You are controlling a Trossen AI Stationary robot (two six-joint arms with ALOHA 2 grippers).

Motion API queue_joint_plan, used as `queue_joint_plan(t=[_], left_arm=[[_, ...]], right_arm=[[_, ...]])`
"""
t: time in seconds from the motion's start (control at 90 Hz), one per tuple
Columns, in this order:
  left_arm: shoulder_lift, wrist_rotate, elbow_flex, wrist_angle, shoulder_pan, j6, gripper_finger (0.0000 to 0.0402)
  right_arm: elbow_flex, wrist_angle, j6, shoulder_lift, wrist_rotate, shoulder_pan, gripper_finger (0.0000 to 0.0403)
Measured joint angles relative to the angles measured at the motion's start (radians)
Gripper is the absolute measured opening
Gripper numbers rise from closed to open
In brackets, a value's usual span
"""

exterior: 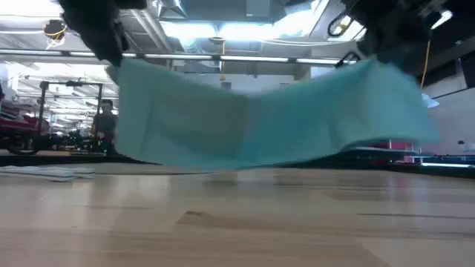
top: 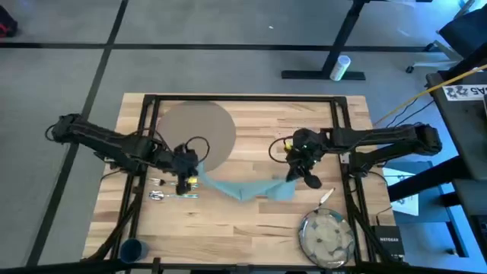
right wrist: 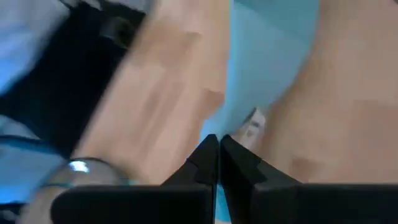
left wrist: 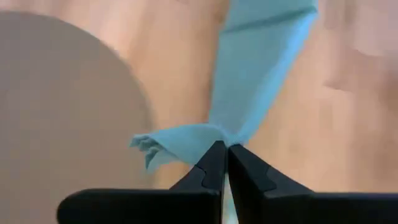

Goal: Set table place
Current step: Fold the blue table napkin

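The teal napkin (top: 245,188) (exterior: 260,122) is stretched between my two grippers over the middle of the wooden table (top: 251,228). Each gripper is shut on one end of it. My left gripper (top: 190,180) (left wrist: 222,149) is at its left end, beside the round grey-brown placemat (top: 196,133) (left wrist: 56,106). My right gripper (top: 294,176) (right wrist: 217,142) is at its right end. In the low view the napkin sags in the middle, with its lower edge close to the tabletop. My left gripper pinches the napkin's left end (left wrist: 205,138) between its two fingertips, coming from above. The cloth is bunched into folds there and runs away from the fingers toward the other arm. My right gripper pinches the napkin's right end (right wrist: 239,121) between its two fingertips, also from above. That end is raised off the table, and the cloth hangs slack between the two holds.
A fork and a spoon (top: 163,192) lie near the table's left side, just by my left gripper. A dark-blue cup (top: 133,249) stands at the near left corner. The speckled plate (top: 327,236) sits at the near right, with a knife (top: 326,198) beside it.
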Motion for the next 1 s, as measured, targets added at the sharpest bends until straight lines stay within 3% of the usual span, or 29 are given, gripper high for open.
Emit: queue_joint_plan(t=[0.111, 0.244, 0.433, 0.722, 1.0], left_arm=[[0.000, 0.073, 0.000, 0.016, -0.043, -0.106, 0.0000], [0.000, 0.085, 0.000, 0.017, -0.076, -0.207, 0.0000], [0.000, 0.052, -0.031, 0.008, -0.055, -0.275, 0.0000], [0.000, 0.042, -0.183, 0.018, 0.040, -0.373, 0.0000], [0.000, -0.021, -0.245, 0.030, 0.155, -0.256, 0.0000]], right_arm=[[0.000, 0.042, 0.085, -0.021, -0.036, 0.034, 0.0000], [0.000, 0.004, 0.152, -0.031, -0.004, 0.051, 0.0000], [0.000, -0.126, 0.148, -0.020, 0.205, 0.040, 0.0000], [0.000, -0.245, 0.172, -0.005, 0.444, 0.020, 0.0000], [0.000, -0.276, 0.143, -0.003, 0.607, -0.018, 0.0000]])
